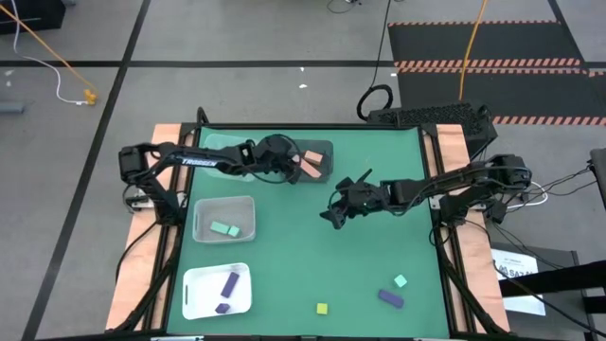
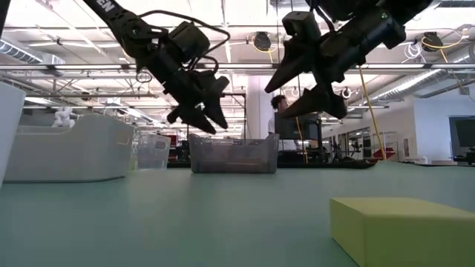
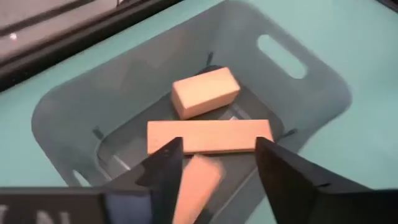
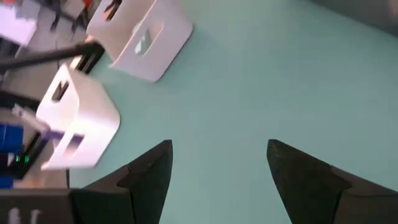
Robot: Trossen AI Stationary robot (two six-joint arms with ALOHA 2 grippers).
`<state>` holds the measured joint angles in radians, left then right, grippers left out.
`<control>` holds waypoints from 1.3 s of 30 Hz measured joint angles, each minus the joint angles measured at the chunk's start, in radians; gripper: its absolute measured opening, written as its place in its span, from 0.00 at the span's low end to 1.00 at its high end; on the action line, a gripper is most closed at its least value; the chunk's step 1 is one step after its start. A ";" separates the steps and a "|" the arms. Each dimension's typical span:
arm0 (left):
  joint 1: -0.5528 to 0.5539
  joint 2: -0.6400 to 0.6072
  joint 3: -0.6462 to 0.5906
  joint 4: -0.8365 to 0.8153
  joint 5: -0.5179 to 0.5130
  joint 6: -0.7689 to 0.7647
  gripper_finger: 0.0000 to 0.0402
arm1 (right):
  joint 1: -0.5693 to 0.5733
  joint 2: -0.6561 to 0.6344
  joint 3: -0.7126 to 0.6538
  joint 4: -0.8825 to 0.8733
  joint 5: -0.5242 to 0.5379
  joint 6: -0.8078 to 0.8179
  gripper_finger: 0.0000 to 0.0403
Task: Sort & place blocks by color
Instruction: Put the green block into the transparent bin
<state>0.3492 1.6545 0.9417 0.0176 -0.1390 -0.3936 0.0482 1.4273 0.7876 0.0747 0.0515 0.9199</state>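
- Hovering over the dark translucent plastic bin (image 1: pixel 322 152) at the table's far side, the left gripper (image 3: pixel 217 168) is seen with fingers parted; a blurred salmon block (image 3: pixel 198 186) shows between them, apparently loose.
- Two more salmon-orange blocks (image 3: pixel 208 135) are seen lying inside that bin.
- The right gripper (image 1: pixel 333 216) is held spread wide and empty above the green table (image 1: pixel 379 256), right of centre.
- A yellow-green cube (image 1: pixel 322 309), a mint-teal cube (image 1: pixel 401 281) and a purple bar (image 1: pixel 390 298) are left near the front edge.

I see salmon blocks (image 3: pixel 209 136) lying in the dark bin (image 3: pixel 311 87), one blurred below them. Mint blocks (image 1: pixel 225 229) sit in the light grey bin (image 1: pixel 202 210), purple ones (image 1: pixel 228 284) in the white tray (image 1: pixel 194 284). Yellow (image 1: pixel 322 309), mint (image 1: pixel 401 281) and purple (image 1: pixel 390 298) blocks lie loose on the table (image 1: pixel 303 246).
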 joint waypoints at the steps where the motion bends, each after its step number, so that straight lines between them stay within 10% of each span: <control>1: 0.000 -0.007 0.000 0.008 0.000 0.017 0.53 | 0.003 0.000 0.000 -0.001 -0.015 -0.014 0.63; 13: -0.054 -0.255 0.000 0.018 0.009 -0.064 0.62 | 0.093 0.000 0.000 0.003 -0.055 -0.364 0.63; 25: -0.370 -0.363 0.000 0.012 0.003 -0.262 0.56 | 0.271 0.013 0.000 0.042 0.009 -0.504 0.63; 39: -0.764 -0.347 0.000 0.066 -0.333 -0.433 0.57 | 0.477 0.344 0.000 0.564 0.029 -0.563 0.63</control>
<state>-0.4147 1.3079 0.9421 0.0840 -0.4716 -0.8264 0.5252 1.7708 0.7872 0.6385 0.0801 0.3573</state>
